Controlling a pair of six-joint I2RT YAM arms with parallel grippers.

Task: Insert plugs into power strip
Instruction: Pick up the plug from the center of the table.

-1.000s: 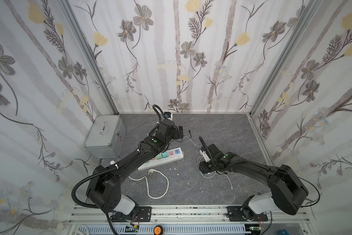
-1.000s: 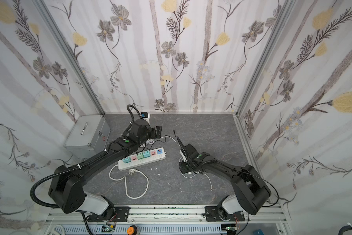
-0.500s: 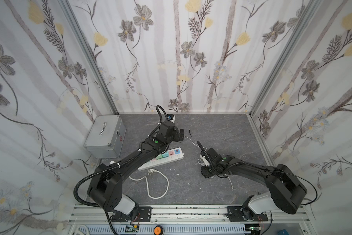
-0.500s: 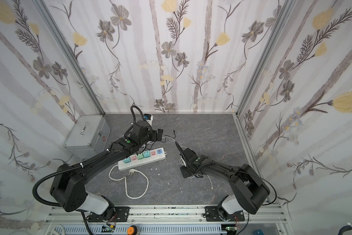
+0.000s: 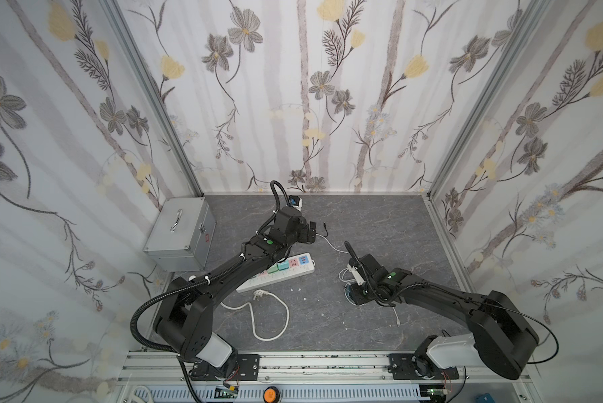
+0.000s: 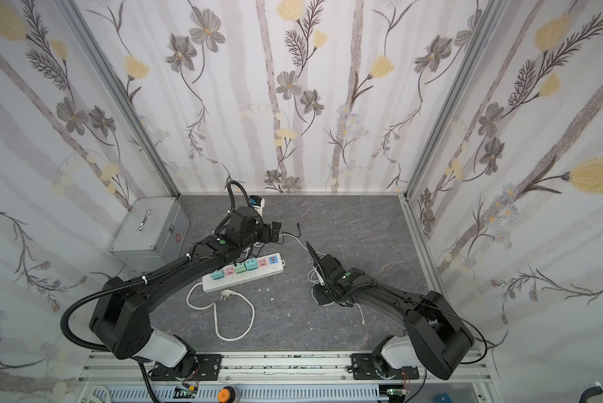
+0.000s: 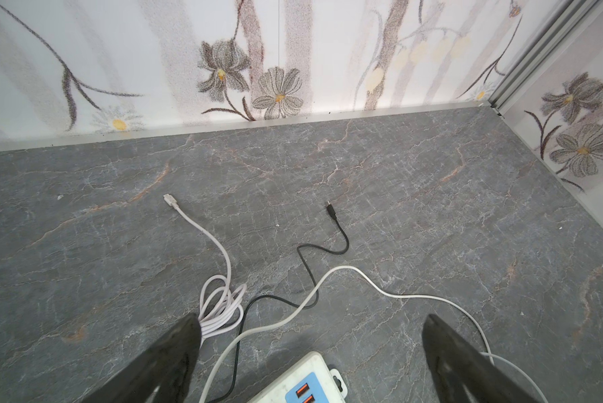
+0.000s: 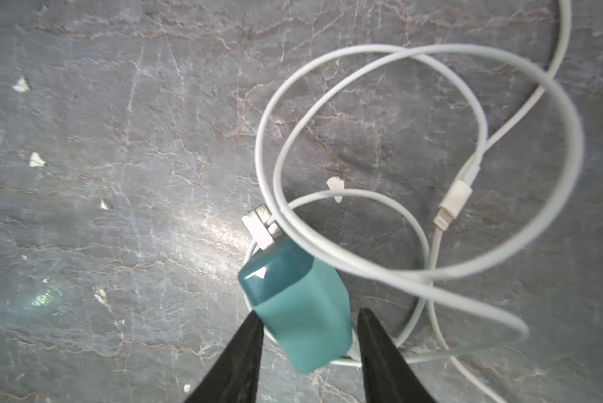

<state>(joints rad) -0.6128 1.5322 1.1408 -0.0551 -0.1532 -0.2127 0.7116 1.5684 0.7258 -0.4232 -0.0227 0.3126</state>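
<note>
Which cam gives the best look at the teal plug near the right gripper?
Right wrist view: the teal plug sits close up between the fingers, white cable looped beside it. Both top views hide it almost entirely under the right arm. Left wrist view misses it.

Grey marble-look table (image 5: pixel 363 223) is carrying everything. Metal box (image 5: pixel 179 232) is sitting by the left wall. Power strip (image 6: pixel 244 275) is lying slantwise near the middle, its thick white cord (image 5: pixel 287 314) looping toward the front edge, with the three-prong plug (image 5: pixel 259 295) lying just beside the strip. Thin black cable (image 7: pixel 338 237) and a bundled white cable (image 7: pixel 220 307) are trailing behind the strip. Teal plug (image 8: pixel 300 314) is sitting tilted among loose white cable loops (image 8: pixel 432 104) toward the right side - tiny white flecks (image 8: pixel 35 160) are lying scattered nearby.
</note>
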